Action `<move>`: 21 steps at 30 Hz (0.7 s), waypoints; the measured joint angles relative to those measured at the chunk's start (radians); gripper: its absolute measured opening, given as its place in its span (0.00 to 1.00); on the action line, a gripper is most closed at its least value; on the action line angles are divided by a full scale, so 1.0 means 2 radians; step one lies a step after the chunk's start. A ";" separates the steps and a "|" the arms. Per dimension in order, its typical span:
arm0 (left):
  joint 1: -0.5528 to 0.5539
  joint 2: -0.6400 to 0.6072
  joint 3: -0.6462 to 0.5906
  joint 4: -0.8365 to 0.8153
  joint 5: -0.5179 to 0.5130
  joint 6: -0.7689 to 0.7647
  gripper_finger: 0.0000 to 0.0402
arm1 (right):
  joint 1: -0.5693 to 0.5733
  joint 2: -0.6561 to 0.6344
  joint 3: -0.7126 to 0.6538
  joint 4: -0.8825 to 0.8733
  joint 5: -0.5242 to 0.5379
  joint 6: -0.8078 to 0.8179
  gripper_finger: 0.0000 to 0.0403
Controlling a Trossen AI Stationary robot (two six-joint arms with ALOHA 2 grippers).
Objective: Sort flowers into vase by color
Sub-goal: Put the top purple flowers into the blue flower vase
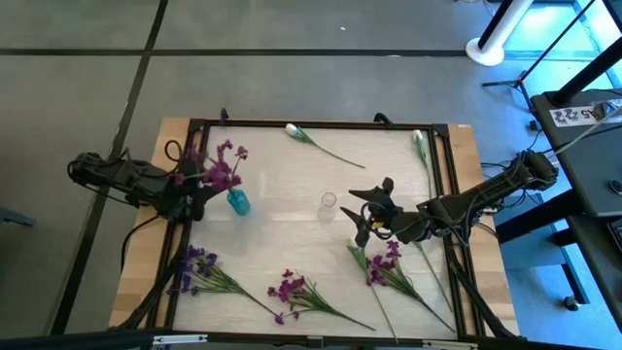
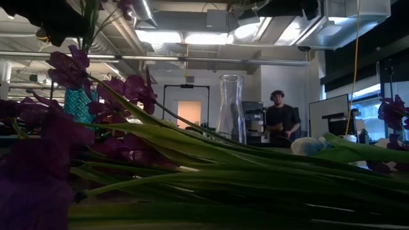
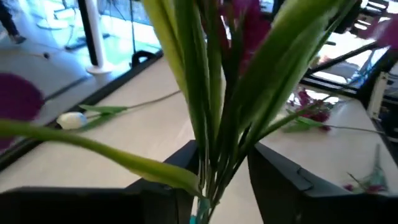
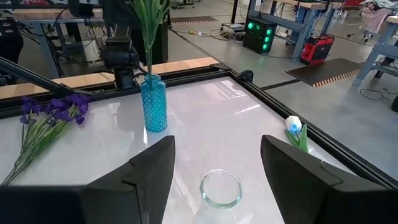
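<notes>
Left gripper (image 1: 199,187) at table's 9 o'clock, part open around purple stem (image 1: 222,167) standing in blue vase (image 1: 239,202), right gripper (image 1: 367,213) released, empty, beside clear vase (image 1: 328,202) at centre.

No legible text, labels, brands or nos. in any view; markings on white card (image 1: 584,114) beside the table too small to read.
</notes>
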State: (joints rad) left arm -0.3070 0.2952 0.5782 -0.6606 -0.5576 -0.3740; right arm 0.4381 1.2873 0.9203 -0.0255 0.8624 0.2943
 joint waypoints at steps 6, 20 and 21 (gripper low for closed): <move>0.000 0.017 0.032 -0.063 0.024 -0.048 0.38 | 0.000 0.000 0.000 -0.001 -0.016 0.000 0.59; 0.007 0.164 0.147 -0.262 0.063 -0.124 0.45 | 0.000 0.000 0.000 -0.001 -0.035 -0.007 0.59; 0.007 0.170 0.156 -0.271 0.070 -0.126 0.45 | 0.000 0.000 0.000 -0.002 -0.035 -0.006 0.59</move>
State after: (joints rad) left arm -0.2928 0.6348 0.8908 -1.2028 -0.4168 -0.6268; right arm 0.4381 1.2865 0.9205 -0.0286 0.7929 0.2817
